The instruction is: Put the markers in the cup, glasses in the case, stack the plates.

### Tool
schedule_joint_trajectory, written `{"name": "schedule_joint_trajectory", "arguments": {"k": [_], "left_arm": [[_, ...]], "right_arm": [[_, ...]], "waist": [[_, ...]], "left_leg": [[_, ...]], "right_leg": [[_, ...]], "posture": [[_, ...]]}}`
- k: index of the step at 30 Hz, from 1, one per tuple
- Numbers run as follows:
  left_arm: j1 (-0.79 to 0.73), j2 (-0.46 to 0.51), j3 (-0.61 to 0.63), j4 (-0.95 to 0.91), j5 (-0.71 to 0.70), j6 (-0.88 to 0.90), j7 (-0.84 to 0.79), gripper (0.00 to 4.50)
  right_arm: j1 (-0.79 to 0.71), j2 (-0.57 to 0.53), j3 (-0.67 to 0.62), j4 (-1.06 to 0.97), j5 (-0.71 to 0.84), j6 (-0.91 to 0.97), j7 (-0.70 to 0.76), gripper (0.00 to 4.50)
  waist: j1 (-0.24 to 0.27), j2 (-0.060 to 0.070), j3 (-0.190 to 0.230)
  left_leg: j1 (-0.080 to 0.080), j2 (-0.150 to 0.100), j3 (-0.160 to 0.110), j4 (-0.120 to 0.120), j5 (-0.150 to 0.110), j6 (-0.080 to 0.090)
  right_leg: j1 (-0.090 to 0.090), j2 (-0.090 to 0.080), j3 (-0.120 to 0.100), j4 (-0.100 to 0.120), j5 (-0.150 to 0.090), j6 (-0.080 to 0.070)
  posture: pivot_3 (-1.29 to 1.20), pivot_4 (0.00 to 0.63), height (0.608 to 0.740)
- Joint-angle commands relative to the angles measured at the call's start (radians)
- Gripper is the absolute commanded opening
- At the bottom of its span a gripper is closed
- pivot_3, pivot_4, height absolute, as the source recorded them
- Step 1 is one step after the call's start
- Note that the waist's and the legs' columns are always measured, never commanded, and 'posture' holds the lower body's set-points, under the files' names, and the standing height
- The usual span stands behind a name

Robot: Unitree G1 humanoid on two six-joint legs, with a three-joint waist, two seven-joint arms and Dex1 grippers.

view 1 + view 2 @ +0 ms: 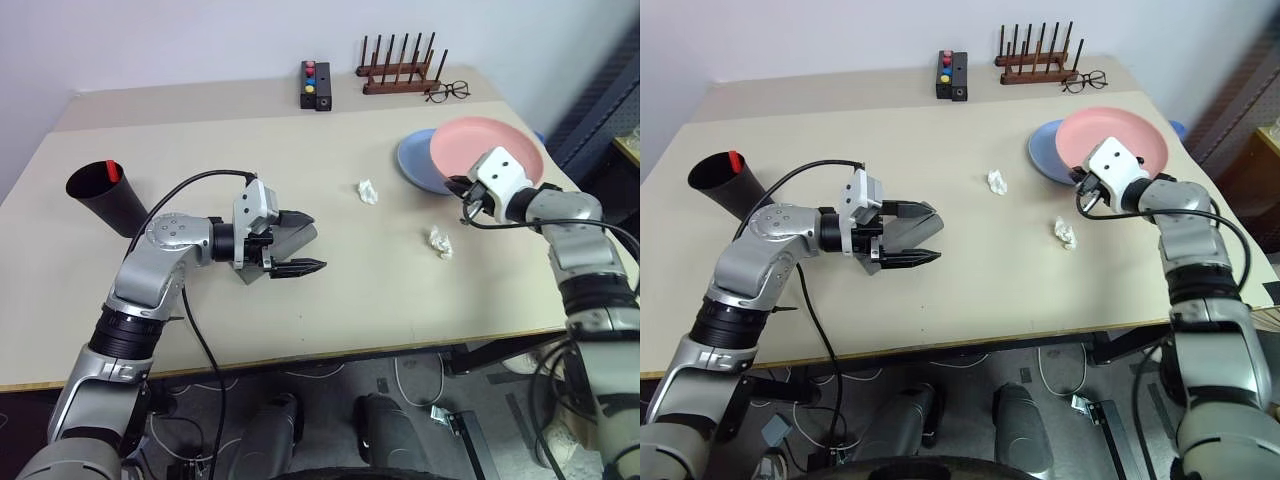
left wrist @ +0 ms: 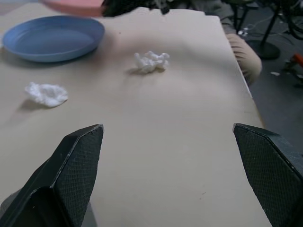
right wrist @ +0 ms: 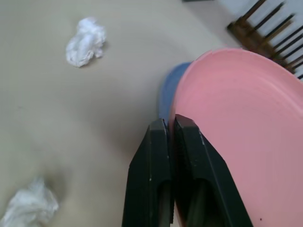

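We are carrying the pink plate [image 1: 495, 148] in the right pincer [image 1: 466, 194], its fingers clamped shut on the near rim. To stack well, we should keep the plate level, centre it over the blue plate [image 1: 412, 165], then lower before releasing. The blue plate is lying just beyond the pincer, partly under the pink one. Our left pincer [image 1: 296, 243] is gaping wide, holding nothing, well apart over the bench [image 1: 380, 290].

I'm seeing a smooth matt plastic pink plate [image 3: 246, 127], smooth blue plate [image 2: 52, 38], crumpled white paper wads [image 2: 151, 61], matt tan table [image 1: 330, 300], my textured black fingers [image 2: 75, 165], dark wooden rack [image 1: 400, 75] upper right.
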Motion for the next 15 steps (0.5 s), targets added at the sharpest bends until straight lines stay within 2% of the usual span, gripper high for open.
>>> {"name": "schedule_joint_trajectory", "arguments": {"k": [1, 7, 15], "left_arm": [[0.03, 0.013, 0.052, -0.083, -0.033, 0.033, 0.05, 4.5], [0.103, 0.042, 0.087, -0.169, -0.058, 0.081, 0.104, 4.5], [0.168, 0.064, 0.129, -0.251, -0.087, 0.131, 0.17, 4.5]], "right_arm": [[-0.136, 0.016, 0.013, 0.182, -0.046, -0.096, -0.013, 0.05], [-0.243, 0.068, 0.033, 0.351, -0.097, -0.153, -0.039, 0.05], [-0.284, 0.147, 0.026, 0.415, -0.125, -0.16, -0.053, 0.05]], "waist": [[-0.001, 0.001, 0.0], [-0.004, 0.001, 0.0], [-0.004, 0.001, 0.001]], "left_leg": [[0.0, 0.0, 0.0, 0.0, 0.0, 0.0], [0.0, 0.0, 0.0, -0.005, 0.0, -0.001], [0.0, 0.0, 0.0, -0.005, 0.001, -0.002]], "right_leg": [[0.0, 0.0, 0.0, 0.0, 0.0, 0.0], [-0.003, 0.0, 0.001, 0.001, 0.0, 0.0], [-0.004, 0.001, 0.001, 0.002, 0.001, -0.001]], "posture": [[0.0, 0.15, 0.74], [0.0, 0.15, 0.74], [0.0, 0.15, 0.74]]}}
